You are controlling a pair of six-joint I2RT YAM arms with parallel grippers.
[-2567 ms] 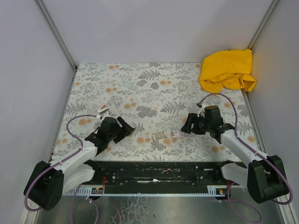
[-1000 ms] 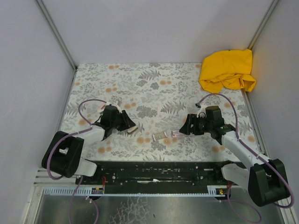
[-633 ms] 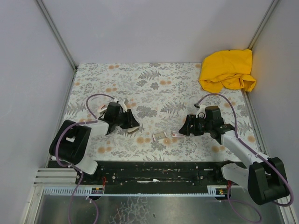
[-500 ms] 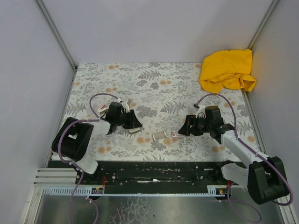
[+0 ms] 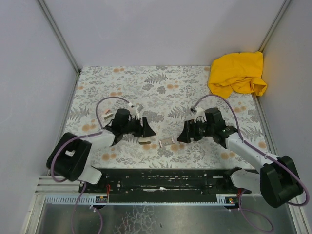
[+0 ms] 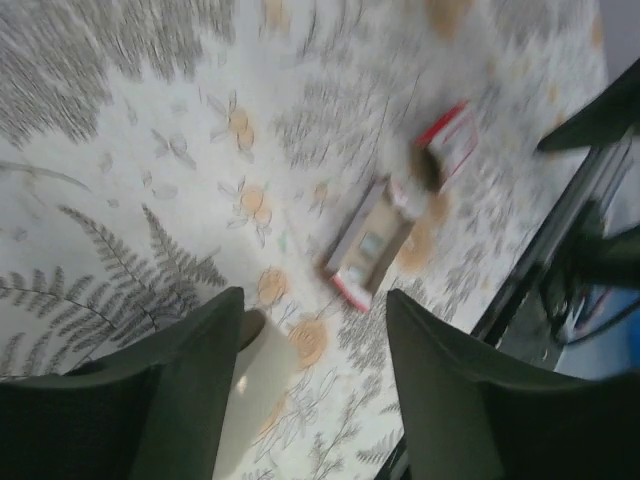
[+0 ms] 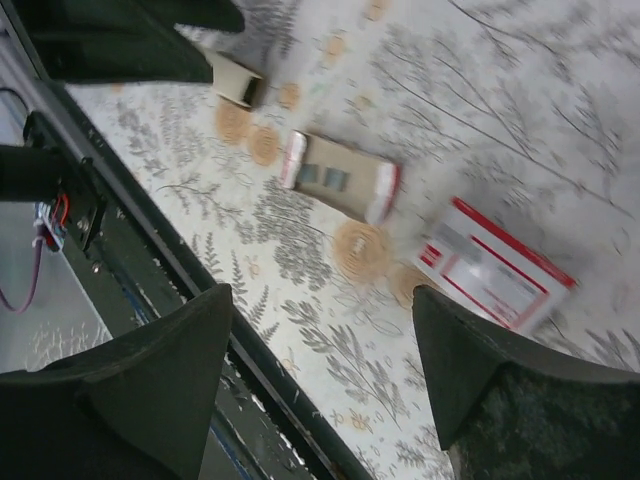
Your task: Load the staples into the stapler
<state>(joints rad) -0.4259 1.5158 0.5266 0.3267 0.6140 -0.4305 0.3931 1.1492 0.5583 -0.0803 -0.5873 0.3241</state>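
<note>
The cream stapler (image 5: 145,141) lies on the floral table, left of the box tray (image 5: 167,142). In the left wrist view the stapler (image 6: 255,390) rests against the inner side of one finger, and my left gripper (image 6: 315,300) is open above it, its other finger well clear. The open tray (image 7: 340,178) holds small greyish pieces, the staples, too blurred to count. Beside it lies the white, red-printed box sleeve (image 7: 495,265). My right gripper (image 7: 320,300) hangs open near the sleeve, holding nothing. From above, the left gripper (image 5: 146,133) and right gripper (image 5: 183,137) flank the tray.
A crumpled yellow cloth (image 5: 238,73) lies in the far right corner. A black rail (image 5: 165,180) runs along the table's near edge, just on the near side of both grippers. Grey walls close in the left, right and back sides.
The left arm has swung right from the table's left side carrying the stapler, and its jaws are a little less open. The stapler now lies beside the tray. The right gripper has shifted slightly left.
</note>
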